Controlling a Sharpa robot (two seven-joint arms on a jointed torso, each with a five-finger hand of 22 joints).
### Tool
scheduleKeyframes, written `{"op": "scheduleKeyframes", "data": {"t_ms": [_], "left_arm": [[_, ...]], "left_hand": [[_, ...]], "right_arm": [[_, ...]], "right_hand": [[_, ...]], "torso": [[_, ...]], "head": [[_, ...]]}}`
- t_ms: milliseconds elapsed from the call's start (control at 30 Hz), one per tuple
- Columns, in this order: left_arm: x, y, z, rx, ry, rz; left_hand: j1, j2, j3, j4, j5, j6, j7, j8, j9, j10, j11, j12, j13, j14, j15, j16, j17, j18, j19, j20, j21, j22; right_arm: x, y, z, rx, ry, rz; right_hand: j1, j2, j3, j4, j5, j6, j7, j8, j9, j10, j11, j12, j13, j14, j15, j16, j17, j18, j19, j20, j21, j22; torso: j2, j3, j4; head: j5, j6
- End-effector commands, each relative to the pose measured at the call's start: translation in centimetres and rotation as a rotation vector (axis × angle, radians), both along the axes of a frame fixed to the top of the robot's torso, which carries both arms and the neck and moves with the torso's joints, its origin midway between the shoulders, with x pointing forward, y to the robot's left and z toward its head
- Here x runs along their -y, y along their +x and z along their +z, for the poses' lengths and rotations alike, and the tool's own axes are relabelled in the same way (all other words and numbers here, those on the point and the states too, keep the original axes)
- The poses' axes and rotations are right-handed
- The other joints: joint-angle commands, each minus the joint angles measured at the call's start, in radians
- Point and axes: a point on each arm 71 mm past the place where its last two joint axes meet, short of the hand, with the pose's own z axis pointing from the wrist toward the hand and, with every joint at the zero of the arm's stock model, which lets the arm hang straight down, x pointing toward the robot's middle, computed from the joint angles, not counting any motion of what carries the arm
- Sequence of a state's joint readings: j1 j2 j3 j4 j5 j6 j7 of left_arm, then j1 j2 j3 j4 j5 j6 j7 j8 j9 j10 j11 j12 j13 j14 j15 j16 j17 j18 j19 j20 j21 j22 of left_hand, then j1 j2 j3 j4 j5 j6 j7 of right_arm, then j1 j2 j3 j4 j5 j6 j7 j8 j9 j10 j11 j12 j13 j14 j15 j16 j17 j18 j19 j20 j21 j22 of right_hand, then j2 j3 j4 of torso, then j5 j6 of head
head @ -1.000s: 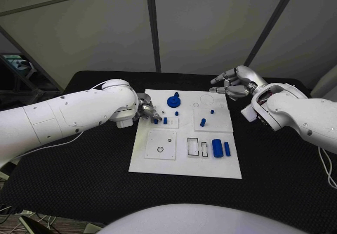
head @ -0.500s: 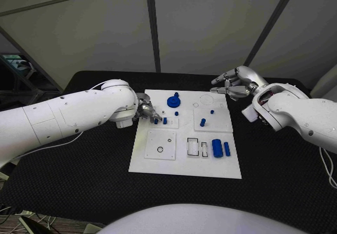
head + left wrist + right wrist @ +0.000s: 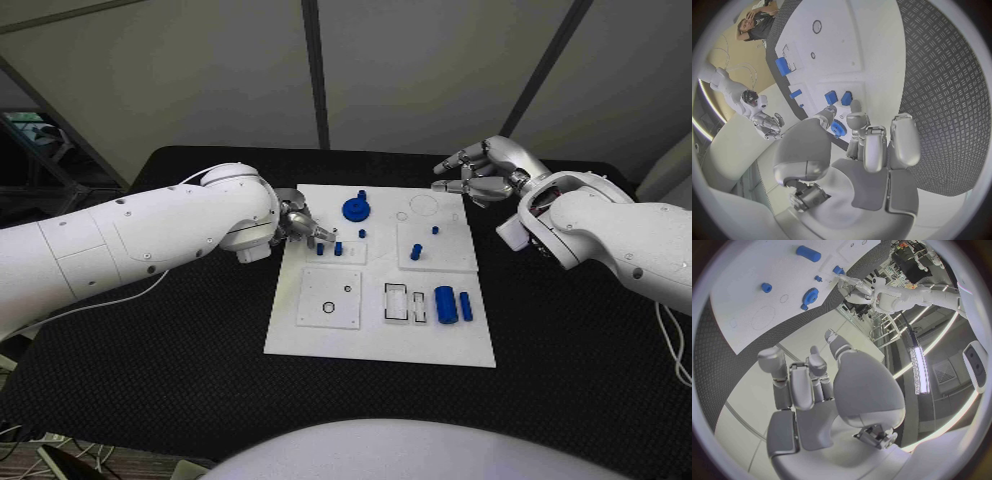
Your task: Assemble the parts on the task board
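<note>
White task board (image 3: 378, 335) flat at the centre of the black table (image 3: 173, 340), long side running from 12 to 6 o'clock. Left hand (image 3: 306, 228) low over the board's 9 to 10 o'clock edge, fingers curled together, fingertips (image 3: 856, 108) right at two small blue pegs (image 3: 330, 249) standing in the small raised plate there; from the left wrist view, fingertips just beside the pegs, contact or grip not possible to tell. Blue gear (image 3: 356, 209) at about 11 o'clock on the board, just beyond the left hand, with a small blue knob on its far side. One tiny blue peg (image 3: 362, 233) between the gear and the two pegs. On the square plate toward 2 o'clock, a blue peg (image 3: 415, 251) upright and a smaller blue peg (image 3: 436, 230) beyond it. Toward 4 o'clock, a blue cylinder (image 3: 446, 303) lying flat with a slimmer blue bar (image 3: 464, 306) just beside it, next to empty rectangular slots (image 3: 395, 300). Right hand (image 3: 488, 170) raised off the board past its 1 o'clock corner, over the table's far edge, fingers bent inward but apart, nothing in them.
</note>
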State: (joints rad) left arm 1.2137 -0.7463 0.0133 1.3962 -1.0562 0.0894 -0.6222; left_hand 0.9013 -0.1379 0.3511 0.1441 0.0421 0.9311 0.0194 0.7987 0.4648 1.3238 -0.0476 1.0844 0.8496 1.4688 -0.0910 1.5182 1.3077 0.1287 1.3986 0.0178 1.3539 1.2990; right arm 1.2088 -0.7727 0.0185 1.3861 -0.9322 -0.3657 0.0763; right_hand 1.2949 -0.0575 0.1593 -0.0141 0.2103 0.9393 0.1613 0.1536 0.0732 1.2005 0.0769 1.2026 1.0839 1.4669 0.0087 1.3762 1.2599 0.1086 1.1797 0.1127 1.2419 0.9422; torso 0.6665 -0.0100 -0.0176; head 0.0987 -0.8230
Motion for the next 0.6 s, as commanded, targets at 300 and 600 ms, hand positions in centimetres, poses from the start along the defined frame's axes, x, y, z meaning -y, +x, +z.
{"op": "scheduleKeyframes", "data": {"t_ms": [300,600], "left_arm": [[0.0,0.7,1.9,0.116,-0.212,0.006],[2.4,1.4,3.8,0.385,-0.335,-0.179]], "left_hand": [[0.139,0.009,-0.057,-0.002,0.009,-0.153,0.057,-0.044,-0.036,-0.230,0.056,-0.202,-0.233,-0.018,0.035,-0.255,0.001,0.013,-0.253,0.028,-0.305,-0.322],[0.415,0.013,0.056,-0.128,0.008,-0.253,0.122,-0.152,-0.122,-0.483,0.122,-0.364,-0.330,-0.357,0.101,-0.757,-0.387,0.033,-0.462,0.078,-0.586,-0.533]], "right_arm": [[0.0,0.1,0.1,0.003,-0.003,0.006],[-0.1,0.2,0.0,0.007,-0.001,0.005]], "right_hand": [[-0.004,0.006,-0.001,0.005,0.005,-0.006,0.000,0.002,-0.002,-0.007,-0.002,-0.006,-0.001,0.028,-0.009,-0.005,-0.001,0.017,-0.007,-0.002,-0.005,-0.001],[-0.001,0.008,0.000,0.007,0.006,-0.006,-0.001,0.006,-0.001,-0.063,-0.003,-0.069,-0.079,0.024,-0.010,-0.020,-0.018,0.021,-0.017,-0.003,-0.020,-0.022]], "torso": [[-0.001,0.0011,0.0002],[0.001,0.0008,-0.0013]], "head": [[-0.002,0.008],[-0.009,0.018]]}}
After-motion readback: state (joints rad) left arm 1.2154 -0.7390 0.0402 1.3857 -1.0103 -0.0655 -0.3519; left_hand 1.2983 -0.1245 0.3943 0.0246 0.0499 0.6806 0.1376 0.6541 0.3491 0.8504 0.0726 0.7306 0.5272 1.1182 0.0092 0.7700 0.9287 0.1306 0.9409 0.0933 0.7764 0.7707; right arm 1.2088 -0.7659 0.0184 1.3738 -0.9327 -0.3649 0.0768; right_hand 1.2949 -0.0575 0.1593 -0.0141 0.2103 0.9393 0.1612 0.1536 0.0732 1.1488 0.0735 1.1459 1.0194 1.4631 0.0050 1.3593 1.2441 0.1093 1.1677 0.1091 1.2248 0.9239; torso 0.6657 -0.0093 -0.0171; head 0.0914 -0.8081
